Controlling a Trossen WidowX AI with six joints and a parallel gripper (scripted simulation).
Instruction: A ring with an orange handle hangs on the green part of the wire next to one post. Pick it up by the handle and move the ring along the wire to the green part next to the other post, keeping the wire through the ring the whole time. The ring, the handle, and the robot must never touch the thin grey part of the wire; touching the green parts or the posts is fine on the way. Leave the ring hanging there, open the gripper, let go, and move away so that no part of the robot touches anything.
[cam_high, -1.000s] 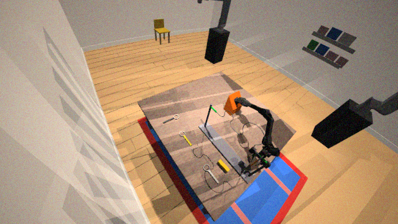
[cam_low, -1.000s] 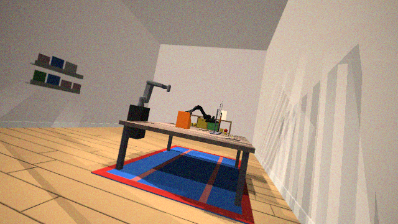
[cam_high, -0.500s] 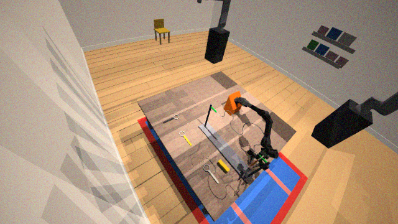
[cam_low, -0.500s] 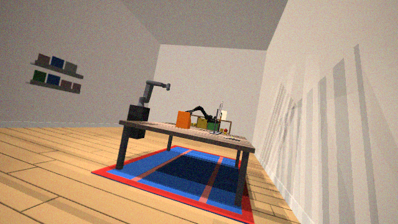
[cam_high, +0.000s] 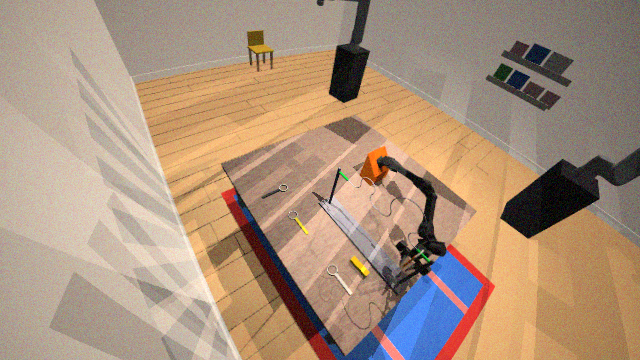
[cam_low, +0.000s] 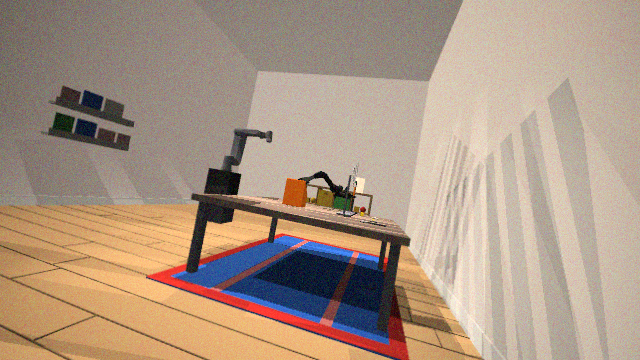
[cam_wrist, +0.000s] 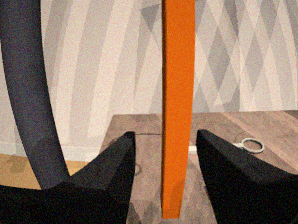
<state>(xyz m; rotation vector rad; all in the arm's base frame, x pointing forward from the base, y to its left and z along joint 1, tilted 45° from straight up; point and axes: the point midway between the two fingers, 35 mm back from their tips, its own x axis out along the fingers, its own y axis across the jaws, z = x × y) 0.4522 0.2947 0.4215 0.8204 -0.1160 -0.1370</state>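
Observation:
The orange handle (cam_high: 411, 260) (cam_wrist: 178, 90) hangs by the near green part of the wire (cam_high: 424, 255); in the wrist view it runs upright, its lower end between the fingertips. The ring is out of the wrist view and too small to make out in the top and exterior views. My gripper (cam_high: 412, 258) (cam_wrist: 166, 138) is open around the handle, with a gap on each side. The near post (cam_wrist: 22, 85) stands left of the handle in the wrist view. The thin grey wire (cam_high: 389, 215) bends towards the far green part (cam_high: 343, 176) by the far post (cam_high: 334, 187).
A grey base strip (cam_high: 356, 235) joins the posts. Loose rings with a dark handle (cam_high: 272, 192), a yellow handle (cam_high: 301, 225) and a white handle (cam_high: 343, 283) lie on the table, beside a yellow block (cam_high: 359, 266). An orange block (cam_high: 374, 167) stands at the arm's base.

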